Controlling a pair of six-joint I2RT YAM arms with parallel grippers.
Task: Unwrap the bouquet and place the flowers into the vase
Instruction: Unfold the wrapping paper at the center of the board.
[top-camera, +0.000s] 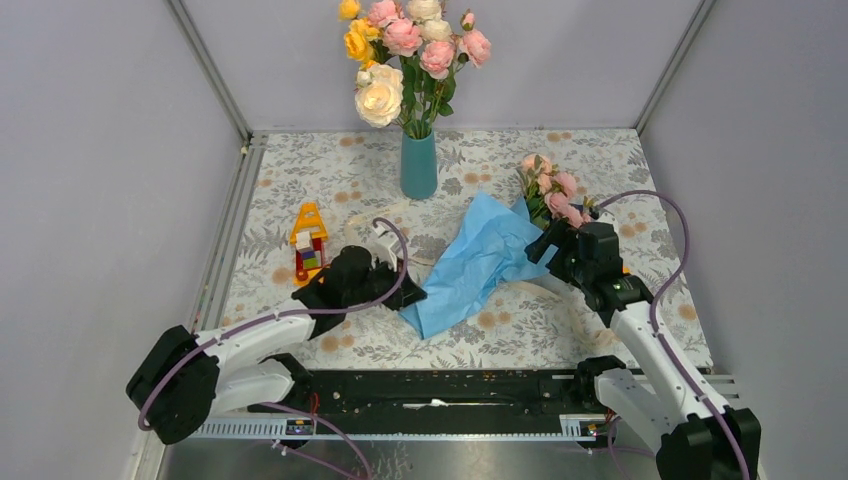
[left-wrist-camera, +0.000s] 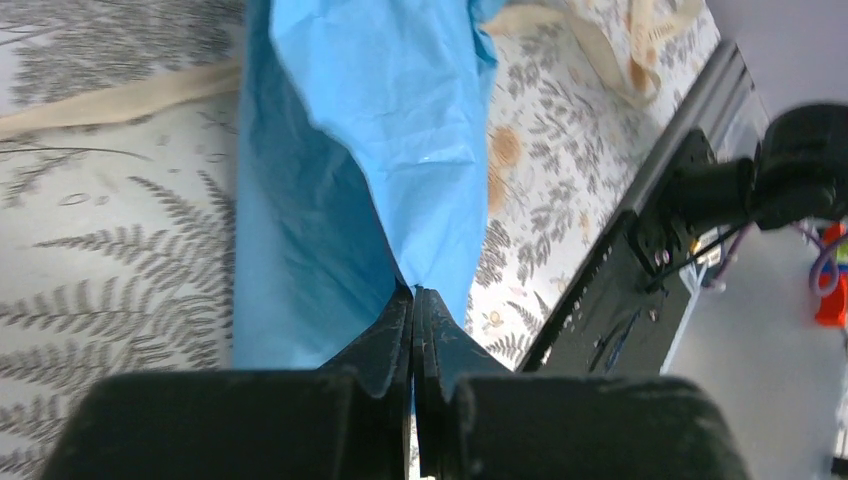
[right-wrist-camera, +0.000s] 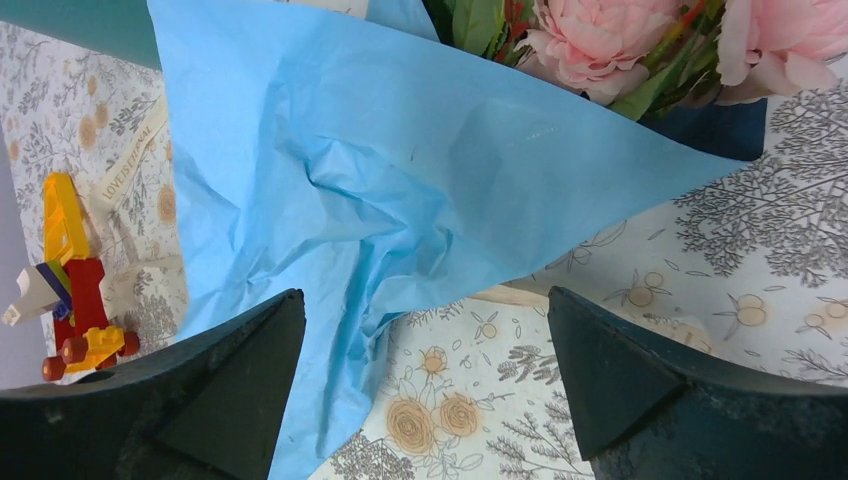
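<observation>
Table (top-camera: 560, 335), floral-print cover, walled on three sides. Far left: toy of yellow and red building blocks (top-camera: 308, 243), upright, well apart from the paper. Beside it, left end effector (left-wrist-camera: 413, 293), jaws pressed together with the near lower edge of the blue wrapping paper (top-camera: 480, 262) pinched between the tips. Cream ribbon (left-wrist-camera: 100, 95), loose on the table, running under and past the paper's left side. Behind, at centre back: vase (top-camera: 419, 165), teal, upright, carrying a large bunch of yellow, cream and pink roses (top-camera: 410, 50). Centre: bouquet (top-camera: 520, 235), lying flat, its paper spread open in a crumpled sheet, light blue face up, stretching from the left end effector diagonally up to the right; a navy patch shows at the far right end under the blooms. Flowers (top-camera: 553, 190), small pink roses with green leaves, lying on that upper right end of the paper, heads pointing to the back wall, well apart from the vase. Right: right end effector (right-wrist-camera: 425, 345), jaws spread wide, poised over the paper's right-hand part just short of the flowers, nothing between the fingers (right-wrist-camera: 230, 380).
</observation>
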